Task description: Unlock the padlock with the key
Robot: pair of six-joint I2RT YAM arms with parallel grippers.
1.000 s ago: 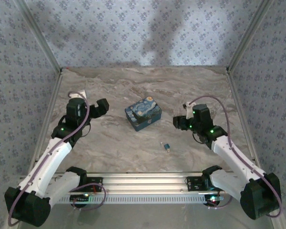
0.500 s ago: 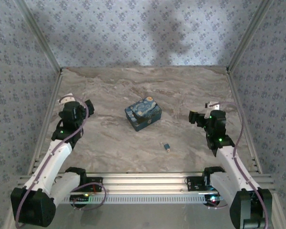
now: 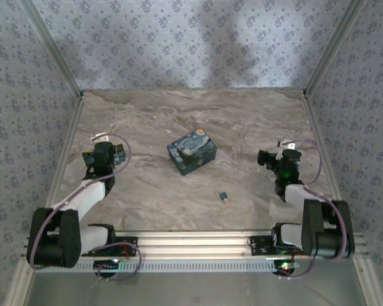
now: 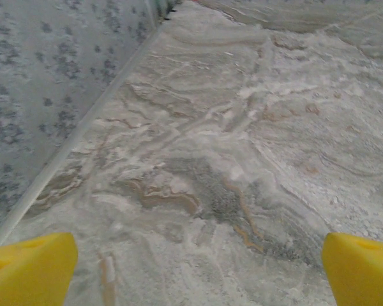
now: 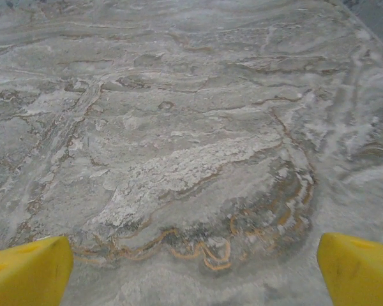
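The padlock [image 3: 223, 196] is a tiny dark metal piece with a bluish part, lying on the marble table [image 3: 198, 115] in front of centre. At this size I cannot make out a key. My left gripper [image 3: 118, 153] is raised above the table's left side, far from the padlock. In the left wrist view its yellow fingertips [image 4: 29, 268] stand wide apart over bare marble, so my left gripper [image 4: 198, 274] is open. My right gripper [image 3: 263, 157] sits at the right side, also apart from the padlock. My right gripper [image 5: 195, 271] is open too, with its fingertips [image 5: 360, 268] spread and nothing between them.
A blue starry-night-print box [image 3: 191, 152] stands mid-table, behind and left of the padlock. Patterned walls with metal rails [image 3: 64, 159] close off the left, right and back. A metal rail [image 3: 191, 242] carrying both arm bases runs along the near edge.
Both arms have folded back and down toward their bases. The left gripper drew away to the left and the right gripper to the right. Box and padlock have not moved.
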